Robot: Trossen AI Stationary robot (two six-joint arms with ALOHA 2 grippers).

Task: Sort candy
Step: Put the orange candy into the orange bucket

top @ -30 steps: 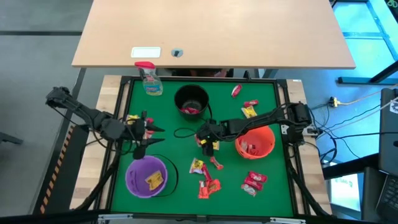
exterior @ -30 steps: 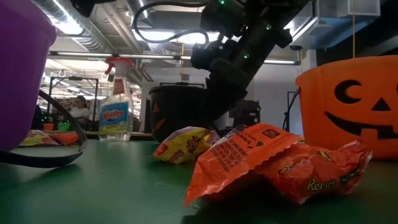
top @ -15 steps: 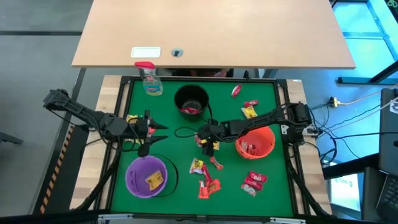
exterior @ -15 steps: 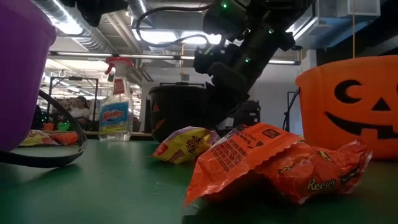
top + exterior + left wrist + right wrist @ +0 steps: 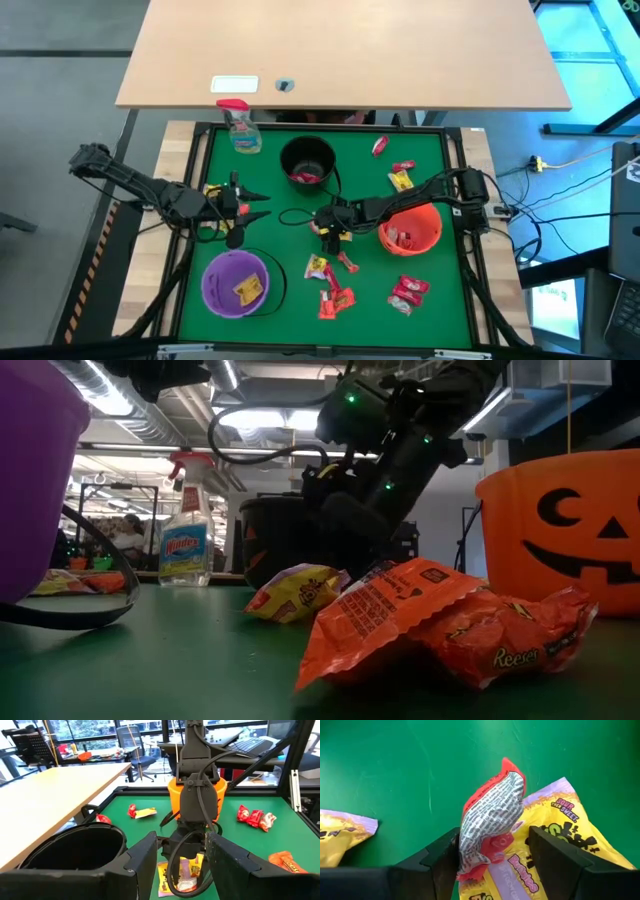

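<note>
Small candy packets lie scattered on the green mat point(image 5: 270, 235). A red packet point(image 5: 490, 820) stands up on a yellow packet point(image 5: 555, 850) near the mat's middle. My right gripper point(image 5: 328, 228) is low over them, open, with the red packet between its fingers point(image 5: 492, 840). My left gripper point(image 5: 258, 201) hovers open over the mat's left part, facing the right arm and touching nothing. Other packets: yellow point(image 5: 318, 266), red point(image 5: 335, 300), red point(image 5: 408, 292), and several near the far right point(image 5: 400, 180). My right gripper comes from above, pointing down. One finger point(image 5: 445, 857) lies against the long edge of the red packet point(image 5: 465, 845); the other finger point(image 5: 545, 850) stands a little apart from it. The packet is tilted up, with its lower end on the yellow packet.
Black bucket point(image 5: 308, 160) at the far middle, orange pumpkin bucket point(image 5: 410, 228) right of my right gripper, purple bucket point(image 5: 237, 282) near left with a yellow packet inside. A spray bottle point(image 5: 240, 128) stands at the far left corner. A dark cord loop point(image 5: 295, 213) lies between the grippers.
My right gripper has come down onto the packets at the mat's middle. My left gripper has moved a little toward the far edge.
</note>
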